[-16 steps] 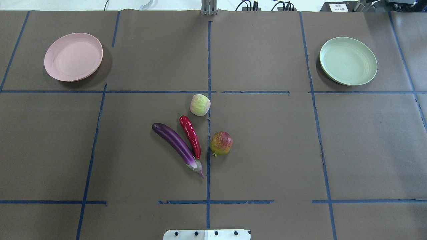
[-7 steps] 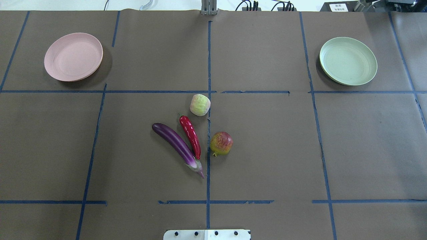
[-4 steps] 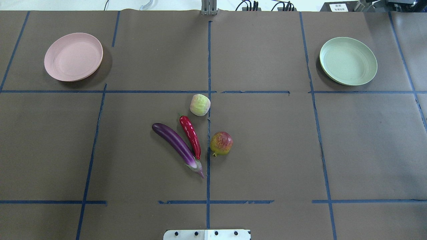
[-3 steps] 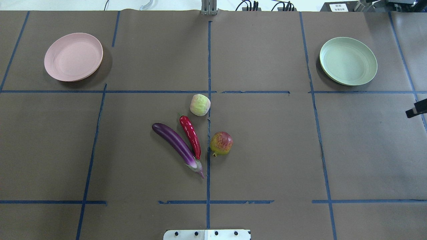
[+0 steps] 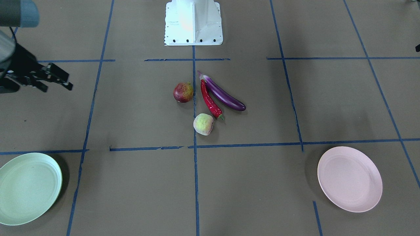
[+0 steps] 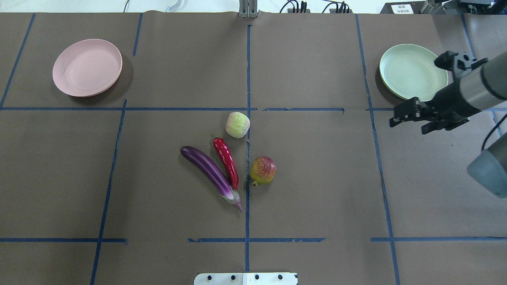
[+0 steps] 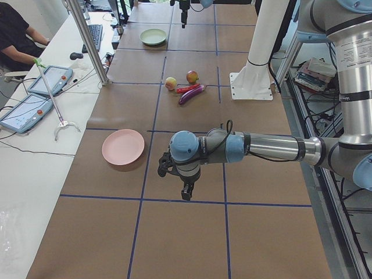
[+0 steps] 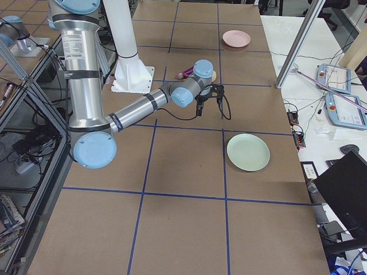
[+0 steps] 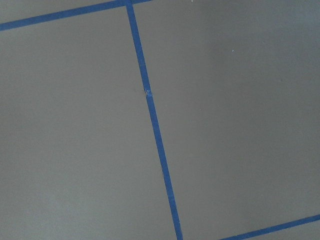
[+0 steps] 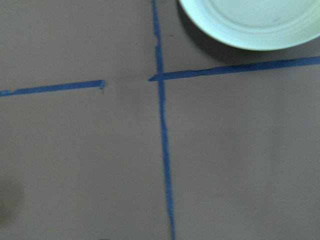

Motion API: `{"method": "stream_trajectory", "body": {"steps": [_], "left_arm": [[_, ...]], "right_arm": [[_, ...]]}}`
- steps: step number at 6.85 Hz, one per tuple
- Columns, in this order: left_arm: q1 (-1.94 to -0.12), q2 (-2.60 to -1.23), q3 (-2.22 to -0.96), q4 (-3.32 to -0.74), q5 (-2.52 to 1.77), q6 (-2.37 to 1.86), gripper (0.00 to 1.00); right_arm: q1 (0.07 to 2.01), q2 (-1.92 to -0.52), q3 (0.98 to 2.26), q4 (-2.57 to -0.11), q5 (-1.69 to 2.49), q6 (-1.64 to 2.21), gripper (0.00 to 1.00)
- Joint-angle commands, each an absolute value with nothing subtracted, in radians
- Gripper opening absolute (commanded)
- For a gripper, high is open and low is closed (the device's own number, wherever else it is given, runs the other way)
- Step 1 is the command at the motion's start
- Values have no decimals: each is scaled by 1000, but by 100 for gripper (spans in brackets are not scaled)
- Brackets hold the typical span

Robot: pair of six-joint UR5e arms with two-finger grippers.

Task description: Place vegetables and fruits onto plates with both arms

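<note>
The purple eggplant, the red chili, the dark red fruit and the pale yellow-green fruit lie close together at the table's middle. The pink plate sits far left and the mint green plate far right; both are bare. My right gripper hovers open and empty just in front of the green plate, well to the right of the produce. My left gripper shows above the table near the pink plate; it is open.
The white base block stands at the robot's edge of the table. Blue tape lines cross the brown table cover. A metal post and a desk with tablets stand on the operators' side.
My right arm has come into the overhead view from the right edge and moved left, to beside the green plate. The produce and plates have not moved.
</note>
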State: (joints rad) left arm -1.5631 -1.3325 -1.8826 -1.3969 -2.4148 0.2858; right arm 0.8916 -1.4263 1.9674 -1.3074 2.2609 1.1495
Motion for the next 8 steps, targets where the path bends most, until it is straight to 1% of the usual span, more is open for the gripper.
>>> {"method": "stream_trajectory", "body": {"steps": [1, 2, 4, 5, 7, 8], "left_arm": [[-1560, -1335, -1884, -1397, -2427, 285, 100], [-1557, -1335, -1884, -1397, -2436, 285, 100], [-1557, -1335, -1884, -1397, -2436, 284, 100], [-1557, -1335, -1884, -1397, -2436, 284, 100], [-1557, -1335, -1884, -1397, -2436, 285, 100], [-1557, -1335, -1885, -1397, -2436, 285, 100]], "right_arm": [[647, -1189, 1950, -1422, 2040, 1452, 100], [588, -1055, 1924, -1583, 1969, 1469, 100], [543, -929, 1772, -1605, 1904, 1581, 100], [528, -907, 1720, -1609, 1902, 1582, 100], [494, -900, 1689, -1615, 1901, 1585, 100], [485, -869, 1651, -1615, 1901, 1592, 100]]}}
